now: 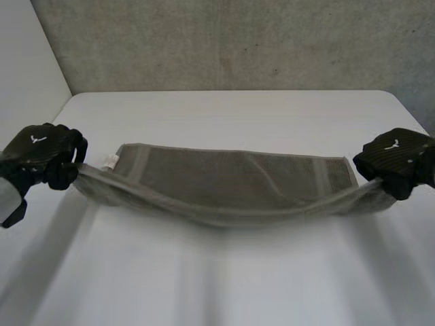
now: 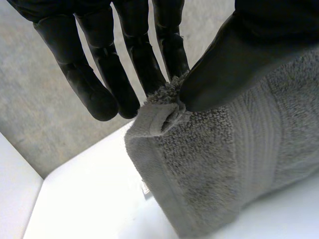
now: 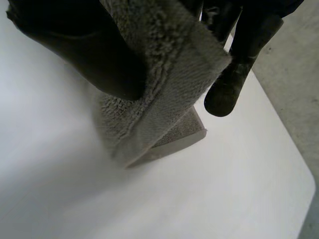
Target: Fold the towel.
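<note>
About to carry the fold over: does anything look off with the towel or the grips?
Nothing damaged. The left hand pinches only the corner tip of the towel, a thin hold; the right hand has more cloth.

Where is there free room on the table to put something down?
Bare table between the towel and the wall, and another patch on the robot's side. The towel fills the strip between the left hand and the right hand.
</note>
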`<move>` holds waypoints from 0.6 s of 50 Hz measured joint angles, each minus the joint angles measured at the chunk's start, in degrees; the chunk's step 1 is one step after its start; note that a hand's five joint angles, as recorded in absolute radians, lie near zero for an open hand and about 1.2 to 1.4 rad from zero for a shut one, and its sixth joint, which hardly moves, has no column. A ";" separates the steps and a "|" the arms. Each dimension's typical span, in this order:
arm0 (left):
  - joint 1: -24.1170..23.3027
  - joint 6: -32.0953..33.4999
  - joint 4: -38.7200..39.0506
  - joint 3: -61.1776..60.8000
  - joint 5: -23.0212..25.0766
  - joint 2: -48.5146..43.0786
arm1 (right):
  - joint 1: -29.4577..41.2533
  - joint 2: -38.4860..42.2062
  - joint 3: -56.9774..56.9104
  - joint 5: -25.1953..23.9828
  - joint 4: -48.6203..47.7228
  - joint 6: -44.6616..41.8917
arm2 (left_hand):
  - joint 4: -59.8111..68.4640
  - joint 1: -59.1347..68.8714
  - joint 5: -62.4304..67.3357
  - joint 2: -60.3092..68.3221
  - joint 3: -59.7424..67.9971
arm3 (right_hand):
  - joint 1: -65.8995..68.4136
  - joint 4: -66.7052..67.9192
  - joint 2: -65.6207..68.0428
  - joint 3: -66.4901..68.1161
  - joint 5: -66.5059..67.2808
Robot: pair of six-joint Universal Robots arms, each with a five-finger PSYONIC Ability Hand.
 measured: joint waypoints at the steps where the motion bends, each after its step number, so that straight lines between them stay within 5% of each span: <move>1: -0.51 0.14 0.48 1.38 -0.63 -2.37 | 0.23 2.06 -0.94 0.18 -0.92 0.42 | 0.00 0.06 0.00 0.00 0.00 | 0.12 0.00 0.00 0.00 0.00; 16: -11.68 0.14 -2.07 36.96 -15.60 -37.97 | 6.41 27.82 -22.32 7.08 -7.87 11.65 | 0.00 0.29 0.00 0.00 0.11 | 0.25 0.00 0.00 0.00 0.00; 30: -14.08 0.03 -5.20 58.98 -17.79 -52.57 | 8.16 39.58 -36.30 11.43 -11.55 15.73 | 0.00 0.30 0.00 0.00 0.18 | 0.25 0.00 0.00 0.00 0.00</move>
